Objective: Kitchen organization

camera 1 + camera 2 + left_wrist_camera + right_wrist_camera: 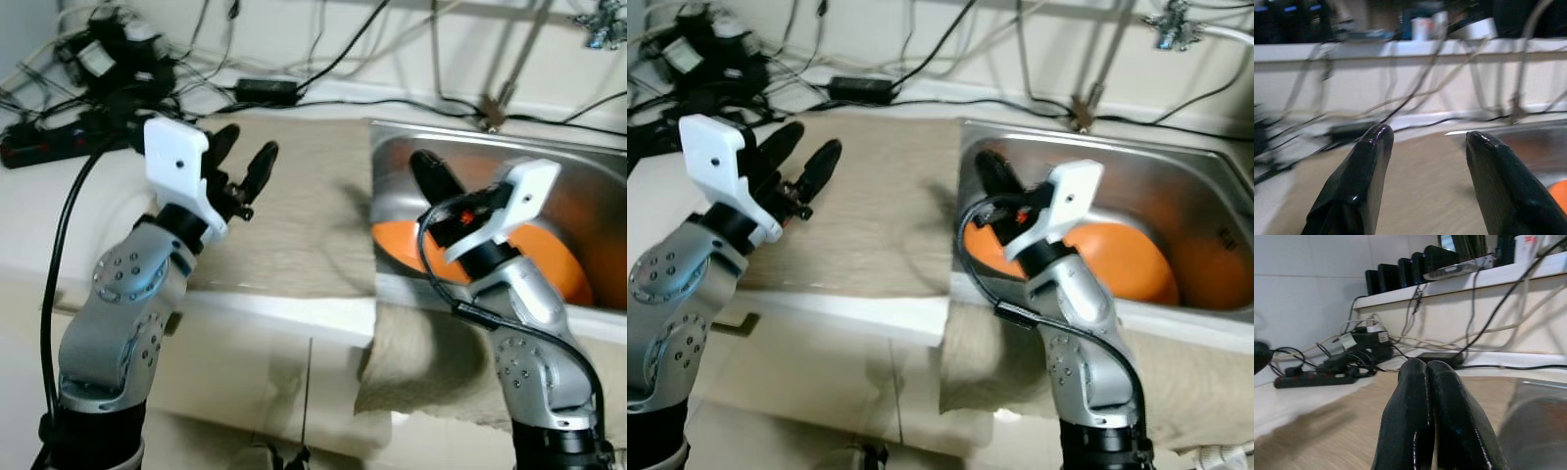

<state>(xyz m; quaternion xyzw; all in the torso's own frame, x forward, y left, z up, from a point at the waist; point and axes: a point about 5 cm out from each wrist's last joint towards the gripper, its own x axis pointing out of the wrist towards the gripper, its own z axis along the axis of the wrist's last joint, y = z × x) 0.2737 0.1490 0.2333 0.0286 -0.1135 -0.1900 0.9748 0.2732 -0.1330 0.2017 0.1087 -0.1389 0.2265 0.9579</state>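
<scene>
Bowl (1127, 259) in sink (1176, 186); mat (294, 211) left of it; cables (118, 88) behind

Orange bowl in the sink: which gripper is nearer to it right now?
Right. The right gripper is over the sink, high above the orange bowl; the left gripper hovers over the beige mat, well aside.

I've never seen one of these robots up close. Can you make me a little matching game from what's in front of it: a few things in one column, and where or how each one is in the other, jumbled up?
Things:
1. left gripper
2. right gripper
3. orange bowl
4. black power strip

Places or states:
A. lies inside the steel sink
B. fingers pressed together, above the sink's left edge
C. sits among cables at the far left of the counter
D. fingers spread apart, above the beige mat

Pairs: 1-D, 2-B, 3-A, 4-C
</scene>
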